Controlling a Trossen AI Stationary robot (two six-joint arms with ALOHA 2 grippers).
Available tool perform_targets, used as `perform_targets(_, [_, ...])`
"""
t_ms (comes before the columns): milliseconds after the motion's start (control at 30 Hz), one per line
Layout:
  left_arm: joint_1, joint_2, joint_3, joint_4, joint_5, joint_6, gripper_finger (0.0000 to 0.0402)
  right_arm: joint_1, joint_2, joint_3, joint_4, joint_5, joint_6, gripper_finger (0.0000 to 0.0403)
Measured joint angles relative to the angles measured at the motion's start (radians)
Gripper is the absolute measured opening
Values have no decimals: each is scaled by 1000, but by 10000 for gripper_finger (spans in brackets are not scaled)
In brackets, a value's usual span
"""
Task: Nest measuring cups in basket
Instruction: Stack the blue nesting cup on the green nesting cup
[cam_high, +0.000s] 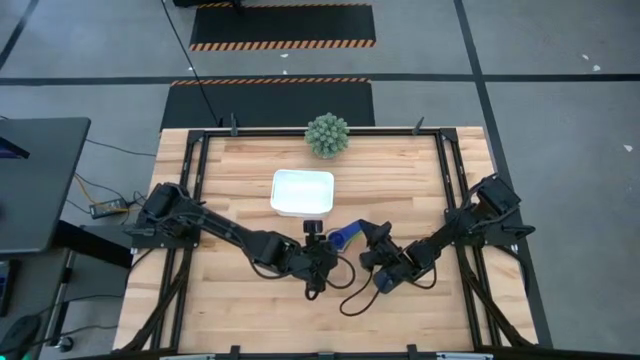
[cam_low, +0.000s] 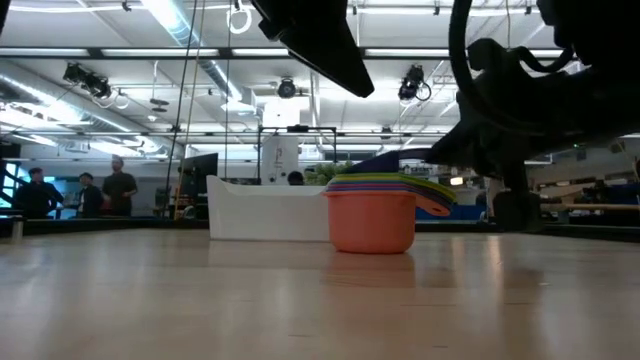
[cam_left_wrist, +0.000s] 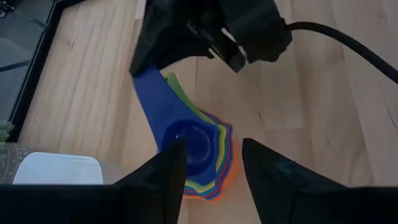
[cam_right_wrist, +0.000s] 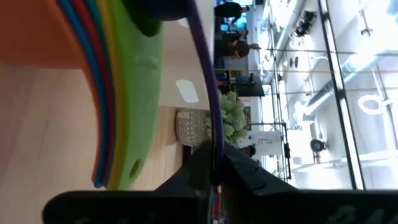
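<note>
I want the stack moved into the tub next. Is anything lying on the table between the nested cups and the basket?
Nothing visible: the measuring cups stand just beside the basket, bare wood between. The right gripper pinches the top handle; the left gripper hovers open above.

Basket (cam_low: 265, 210) partly hidden behind stacked measuring cups (cam_low: 372, 215).

Stack of measuring cups (cam_low: 375, 215) goes orange at the bottom, then blue, red, yellow, green, dark blue on top. The basket (cam_high: 301, 192) is white, the plant (cam_high: 327, 135) pale green, the table (cam_high: 240, 310) light wood.
</note>
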Motion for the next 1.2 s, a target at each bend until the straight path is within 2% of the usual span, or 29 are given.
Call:
perform_targets(167, [0, 0, 0, 6, 0, 1, 162, 0, 1, 0, -59, -48, -8, 65])
perform_targets(467, [0, 0, 0, 6, -1, 20, 162, 10, 1, -1, -88, -37, 28, 121])
perform_targets(667, [0, 0, 0, 7, 18, 28, 162, 26, 0, -1, -189, -44, 114, 126])
perform_targets(833, [0, 0, 0, 8, 39, 28, 162, 24, -32, -1, -346, -128, 286, 126])
perform_targets(1200, [8, 0, 0, 19, 39, 45, 162, 22, -82, -1, -452, -180, 324, 127])
